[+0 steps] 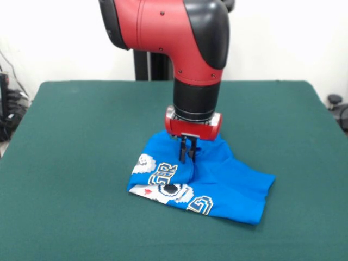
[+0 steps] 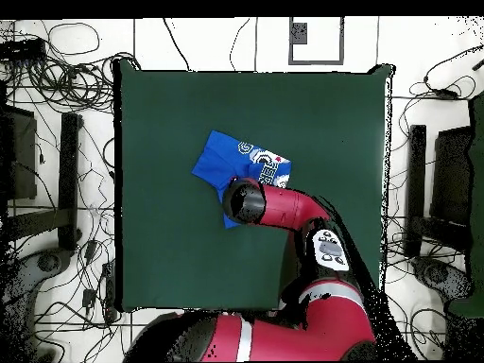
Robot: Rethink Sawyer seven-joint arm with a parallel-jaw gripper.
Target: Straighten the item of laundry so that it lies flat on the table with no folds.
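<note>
Green table (image 1: 81,141) under crumpled blue T-shirt (image 1: 228,182)

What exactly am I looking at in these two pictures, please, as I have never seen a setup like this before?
This is a robot arm, red and black, working at a table covered in dark green cloth. One picture is taken from across the table, facing the arm. The other looks straight down from above, with the robot's base at the bottom.

On the table lies a bright blue T-shirt, bunched and folded over, with part of a white, black and red printed graphic showing. The job is to spread it flat.

At the arm's end is its gripper, a small two-fingered clamp. In the front view its dark fingers are close together, pressed down into a ridge of the cloth. It appears to be pinching the shirt. From above, the arm hides that spot.
</note>
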